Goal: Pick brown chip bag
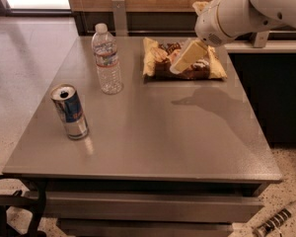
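Camera view has the brown chip bag lying flat on the tabletop, close to the far edge and right of the middle; its dark centre and pale yellow ends face up. The end effector hangs over the middle of the bag, at the end of the white arm that reaches in from the upper right; it is open and does not touch the foil. Its shadow falls on the bare surface just in front of the bag, which suggests it is above the bag and not pressed down on it.

The step in hand looks like the final approach to the grasp. To do it well, come straight down on the centre of the bag, not an end, so the load hangs even; a flat crinkly bag offers little to hold, so aim across the short width or at a raised fold, and close gently enough not to crush the chips. Lift vertically before travelling; the foil may slip if dragged. The water bottle stands to the left of the bag, near but apart, so avoid any sweep that way; the can sits well apart at the front left and is no concern.
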You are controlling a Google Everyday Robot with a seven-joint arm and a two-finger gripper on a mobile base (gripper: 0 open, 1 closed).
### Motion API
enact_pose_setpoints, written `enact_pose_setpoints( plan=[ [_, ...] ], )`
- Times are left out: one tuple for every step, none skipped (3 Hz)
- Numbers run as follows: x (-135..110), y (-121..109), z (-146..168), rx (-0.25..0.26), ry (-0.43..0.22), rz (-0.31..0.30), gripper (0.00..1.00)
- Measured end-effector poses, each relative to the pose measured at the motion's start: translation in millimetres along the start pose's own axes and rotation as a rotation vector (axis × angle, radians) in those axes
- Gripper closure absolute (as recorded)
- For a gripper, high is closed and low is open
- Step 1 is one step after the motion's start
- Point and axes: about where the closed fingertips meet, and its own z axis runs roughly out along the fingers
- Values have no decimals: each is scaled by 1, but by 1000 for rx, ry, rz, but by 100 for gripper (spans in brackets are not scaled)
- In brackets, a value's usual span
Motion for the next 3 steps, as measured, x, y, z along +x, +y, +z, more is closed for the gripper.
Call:
enact_pose_setpoints(
  plan=[
    [13, -5, 22, -12, -5, 21, 0],
    [31, -10, 54, -54, -16, 47, 0],
    [50, -9, 92, -105, 1, 75, 0]
  ],
)
